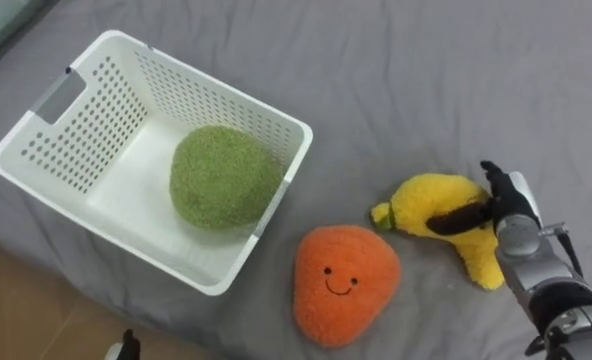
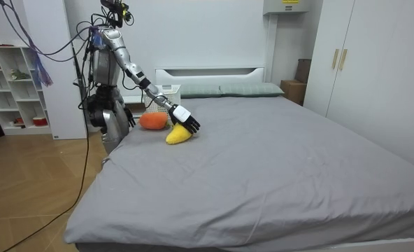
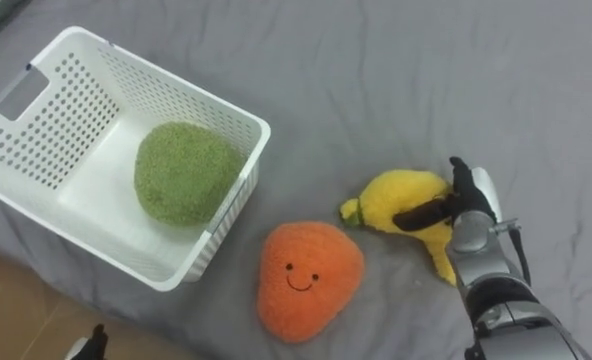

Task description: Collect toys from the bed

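A yellow banana toy (image 1: pixel 431 200) lies on the grey bed (image 1: pixel 426 80), off to the robot's right. It curves: its greenish stem end points toward the robot's left, and its body bends round and runs back toward the robot on the right. So its long axis lies roughly across the view, left to right.

The robot's right hand (image 1: pixel 511 215) reaches in from the lower right and rests on the toy at its bend. One dark finger lies across the top of the yellow body and the others sit at its far side. The hand appears to be open over the toy, and the toy is not yet lifted off the cover.

Just to the left of the stem end sits an orange toy (image 1: pixel 344 280) with a smiling face, near the banana but apart from it. Further left stands a white basket (image 1: pixel 76 140) with holes in its walls. It already holds a round green toy (image 1: pixel 224 175).

The basket lies to the left of the banana toy, with the orange one between them. The next move probably means gripping the banana, lifting it clear and carrying it leftward over the orange toy.

The left hand (image 1: pixel 124 348) shows low at the bed's near edge, idle; its fingers cannot be made out. In the room view the robot stands at the bedside, its right arm stretched out over the cover.
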{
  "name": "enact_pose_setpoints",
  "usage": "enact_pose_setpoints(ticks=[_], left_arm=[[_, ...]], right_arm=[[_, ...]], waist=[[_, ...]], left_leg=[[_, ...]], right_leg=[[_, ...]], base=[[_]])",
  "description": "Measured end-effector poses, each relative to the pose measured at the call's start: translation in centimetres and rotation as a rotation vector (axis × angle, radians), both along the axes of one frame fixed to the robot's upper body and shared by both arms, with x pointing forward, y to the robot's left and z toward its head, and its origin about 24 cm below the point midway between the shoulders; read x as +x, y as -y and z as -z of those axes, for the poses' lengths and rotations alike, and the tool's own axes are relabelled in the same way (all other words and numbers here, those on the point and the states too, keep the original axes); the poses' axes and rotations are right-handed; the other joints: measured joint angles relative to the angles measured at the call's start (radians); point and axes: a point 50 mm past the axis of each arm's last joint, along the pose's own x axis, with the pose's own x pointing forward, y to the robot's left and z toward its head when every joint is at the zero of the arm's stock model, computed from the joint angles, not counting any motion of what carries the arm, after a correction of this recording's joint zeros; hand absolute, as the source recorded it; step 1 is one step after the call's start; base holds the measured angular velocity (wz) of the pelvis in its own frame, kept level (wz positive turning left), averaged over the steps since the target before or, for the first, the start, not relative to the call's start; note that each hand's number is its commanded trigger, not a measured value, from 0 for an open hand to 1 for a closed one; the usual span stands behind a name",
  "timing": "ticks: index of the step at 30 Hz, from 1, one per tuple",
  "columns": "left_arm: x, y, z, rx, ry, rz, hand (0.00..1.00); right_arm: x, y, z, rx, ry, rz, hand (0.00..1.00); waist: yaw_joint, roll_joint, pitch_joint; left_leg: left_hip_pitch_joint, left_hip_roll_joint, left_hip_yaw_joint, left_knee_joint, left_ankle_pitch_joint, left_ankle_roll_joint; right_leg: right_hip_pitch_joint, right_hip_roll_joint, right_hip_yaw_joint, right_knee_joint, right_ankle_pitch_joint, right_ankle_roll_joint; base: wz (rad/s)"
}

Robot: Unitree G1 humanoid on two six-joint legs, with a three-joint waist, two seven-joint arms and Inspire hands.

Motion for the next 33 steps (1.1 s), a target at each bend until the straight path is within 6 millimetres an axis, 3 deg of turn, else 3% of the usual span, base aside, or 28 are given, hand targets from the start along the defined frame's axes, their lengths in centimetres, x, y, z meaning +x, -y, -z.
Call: enact_pose_setpoints(ticks=[1, 17, 27, 32, 33], left_arm=[[0.0, 0.0, 0.0, -0.001, 0.000, 0.000, 0.00], [-0.4, -0.2, 0.1, 0.002, -0.010, -0.004, 0.00], [0.3, -0.1, -0.1, 0.000, 0.011, 0.001, 0.00], [-0.8, -0.4, 0.1, 0.005, -0.007, -0.005, 0.00], [-1.2, -0.6, 0.2, 0.011, -0.016, -0.006, 0.00]], right_arm=[[0.1, 0.0, -0.1, -0.010, 0.004, -0.002, 1.00], [-1.1, 0.9, 0.9, -0.079, -0.054, 0.010, 1.00], [0.3, 0.6, -0.7, -0.109, 0.011, -0.036, 1.00], [0.7, 0.0, -1.4, -0.101, 0.062, -0.071, 1.00], [0.9, -0.3, -1.7, -0.097, 0.082, -0.083, 1.00]], waist=[[0.000, 0.000, 0.0000], [0.025, 0.010, 0.0007], [0.014, 0.009, -0.0019], [-0.001, 0.007, -0.0051], [-0.009, 0.005, -0.0090]], left_leg=[[-0.007, 0.000, 0.000, 0.003, 0.000, 0.000], [0.007, 0.000, -0.017, 0.007, 0.000, 0.000], [0.022, 0.000, -0.001, 0.004, 0.000, 0.000], [0.105, 0.001, 0.016, -0.008, 0.000, 0.000], [0.120, 0.001, 0.016, -0.010, 0.000, 0.000]], right_leg=[[-0.006, 0.000, -0.002, 0.000, 0.000, 0.000], [0.015, 0.001, -0.011, 0.000, 0.000, 0.000], [0.025, -0.001, -0.012, -0.001, 0.000, 0.000], [0.100, -0.002, -0.014, -0.006, 0.000, 0.000], [0.115, -0.002, -0.011, -0.006, 0.000, 0.000]], base=[[0.00], [0.02], [-0.02], [-0.06], [0.00]])
